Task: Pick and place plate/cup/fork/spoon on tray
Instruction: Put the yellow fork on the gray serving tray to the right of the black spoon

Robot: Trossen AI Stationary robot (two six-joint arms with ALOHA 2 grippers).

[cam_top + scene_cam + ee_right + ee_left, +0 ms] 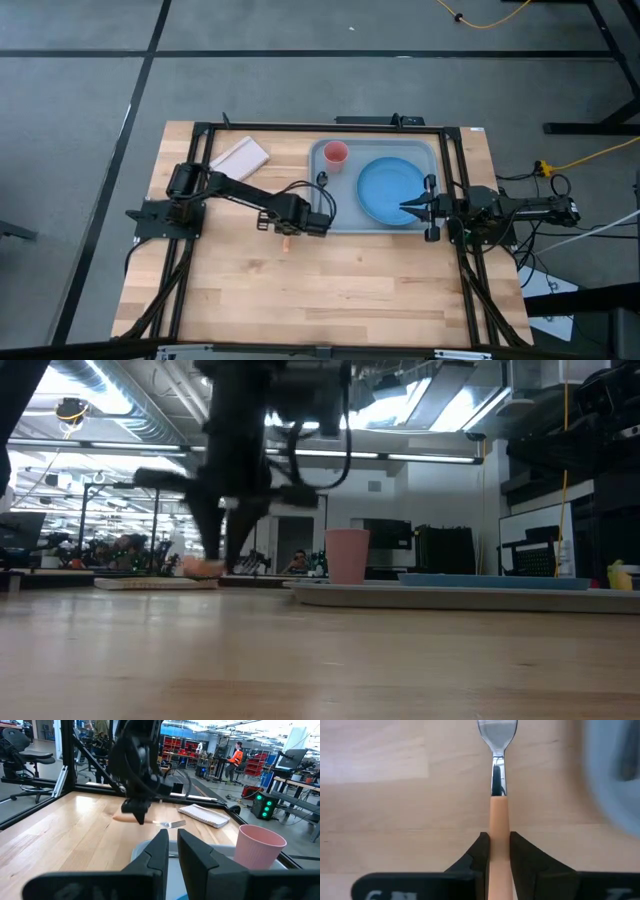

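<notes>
A: Gripping the orange plastic handle of the silver-tined fork (498, 795), the left gripper (498, 851) sits clenched over pale wood-grain table (330, 290), just beside the grey-blue tray (432, 152).

B: Right gripper (172, 845): fingers near-closed, holding nothing, apparently over the round blue plate (385, 190). Matte pink cup (259, 847) on tray.

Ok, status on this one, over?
Left gripper shut on fork, beside tray. Right gripper over plate, nearly closed, empty. Nothing blocking.
</notes>
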